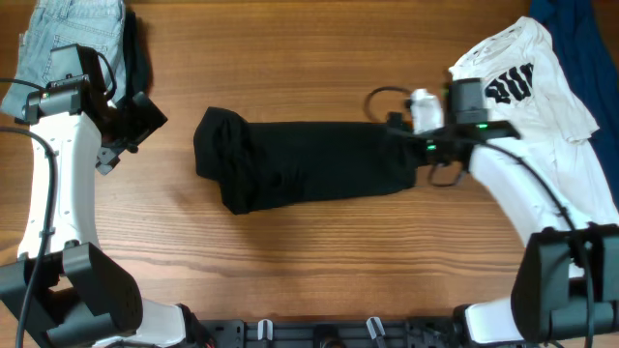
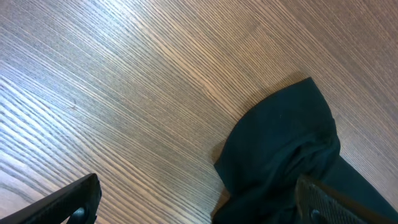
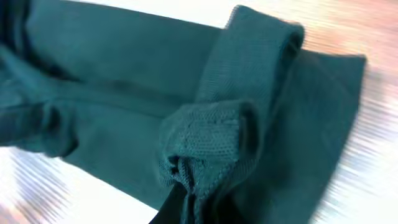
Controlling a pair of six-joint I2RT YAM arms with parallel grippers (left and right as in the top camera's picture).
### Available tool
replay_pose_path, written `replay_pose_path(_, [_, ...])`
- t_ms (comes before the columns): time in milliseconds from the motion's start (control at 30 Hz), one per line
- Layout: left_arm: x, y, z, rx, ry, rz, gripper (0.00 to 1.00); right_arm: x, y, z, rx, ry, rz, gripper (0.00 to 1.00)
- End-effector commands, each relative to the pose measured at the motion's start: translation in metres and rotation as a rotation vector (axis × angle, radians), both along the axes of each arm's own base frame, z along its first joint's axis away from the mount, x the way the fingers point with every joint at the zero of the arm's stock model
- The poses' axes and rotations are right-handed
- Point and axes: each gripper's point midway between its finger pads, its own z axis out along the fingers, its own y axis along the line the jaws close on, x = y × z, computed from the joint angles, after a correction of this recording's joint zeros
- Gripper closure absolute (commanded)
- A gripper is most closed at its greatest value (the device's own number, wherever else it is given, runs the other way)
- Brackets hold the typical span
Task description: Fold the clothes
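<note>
The black shirt (image 1: pixel 309 164) lies across the middle of the table as a long folded strip, bunched at its left end. My right gripper (image 1: pixel 408 133) is at the strip's right end. In the right wrist view it is shut (image 3: pixel 193 199) on a pinched fold of the black shirt (image 3: pixel 124 74), which looks teal there. My left gripper (image 1: pixel 124 145) is open and empty, left of the shirt above bare wood. In the left wrist view its fingers (image 2: pixel 199 208) are wide apart, and the shirt's bunched end (image 2: pixel 286 149) reaches the right finger.
Light-blue jeans (image 1: pixel 68 39) with a dark garment (image 1: pixel 137 48) beside them lie at the back left. A white tee with black print (image 1: pixel 532 82) and a navy garment (image 1: pixel 578 39) lie at the back right, under and behind my right arm. Wooden table (image 1: pixel 309 261).
</note>
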Motion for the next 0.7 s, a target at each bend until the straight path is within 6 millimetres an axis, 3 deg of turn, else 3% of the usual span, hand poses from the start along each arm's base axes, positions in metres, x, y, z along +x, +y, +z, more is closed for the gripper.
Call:
replay_pose_path(0, [0.003, 0.000, 0.005, 0.001, -0.015, -0.020, 0.00, -0.001, 0.045, 0.000, 0.004, -0.022, 0.063, 0.86])
replay_pose_path(67, [0.003, 0.000, 0.005, 0.001, -0.015, -0.020, 0.00, -0.005, 0.071, -0.010, 0.018, -0.018, 0.113, 0.38])
replay_pose_path(100, [0.003, 0.001, 0.005, 0.001, -0.015, -0.020, 0.00, -0.009, 0.083, -0.012, 0.032, -0.019, 0.145, 0.22])
replay_pose_path(167, [0.003, 0.000, 0.005, 0.001, -0.015, -0.020, 0.00, -0.015, 0.103, -0.007, 0.062, -0.034, 0.197, 0.06])
replay_pose_path(267, [0.005, -0.007, 0.005, -0.039, -0.023, -0.032, 0.00, -0.004, 0.109, 0.025, 0.104, -0.103, 0.204, 0.06])
replay_pose_path(400, [0.008, -0.030, -0.008, -0.123, -0.005, -0.106, 0.00, 0.016, 0.092, 0.052, 0.108, -0.154, 0.146, 0.07])
replay_pose_path(533, [0.007, -0.069, -0.055, -0.229, 0.097, -0.350, 0.00, 0.026, 0.063, 0.052, 0.080, -0.144, 0.097, 0.07])
replay_pose_path(667, [0.005, -0.076, -0.089, -0.278, 0.163, -0.458, 0.00, 0.024, 0.057, 0.049, 0.070, -0.128, 0.093, 0.07])
